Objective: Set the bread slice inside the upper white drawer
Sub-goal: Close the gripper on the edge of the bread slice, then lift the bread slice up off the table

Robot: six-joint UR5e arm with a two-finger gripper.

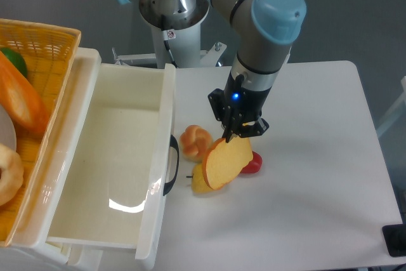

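White table surface fills the right of your view, with the upper white drawer pulled open at the left, beside a yellow wicker basket. You will find the gripper clamped on the top edge of the bread slice, which hangs tilted well above the table. Note the knotted bun just left of the slice, a red item partly hidden behind it, and a yellow piece under its lower edge.
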